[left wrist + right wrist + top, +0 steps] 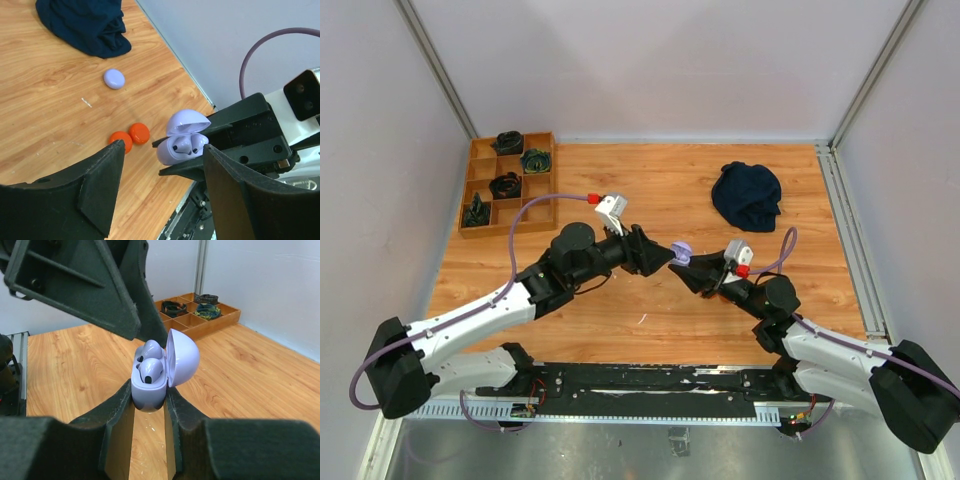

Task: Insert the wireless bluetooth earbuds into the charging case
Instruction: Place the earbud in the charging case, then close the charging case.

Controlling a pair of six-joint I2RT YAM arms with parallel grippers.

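right gripper (149,405): clamping lid-up lilac charging case (148,392) by its base | earbuds (150,371): sitting, both, inside case wells | left gripper (164,150): hovering just beside case, jaws spread wide, holding nothing

No writing, label, brand mark, number or sign could be read in any of the three views. The charging case (149,390) showed only plain lilac plastic. The bench (650,190) showed only wood grain, and the wooden tray (478,152) appeared too small to show any marking.
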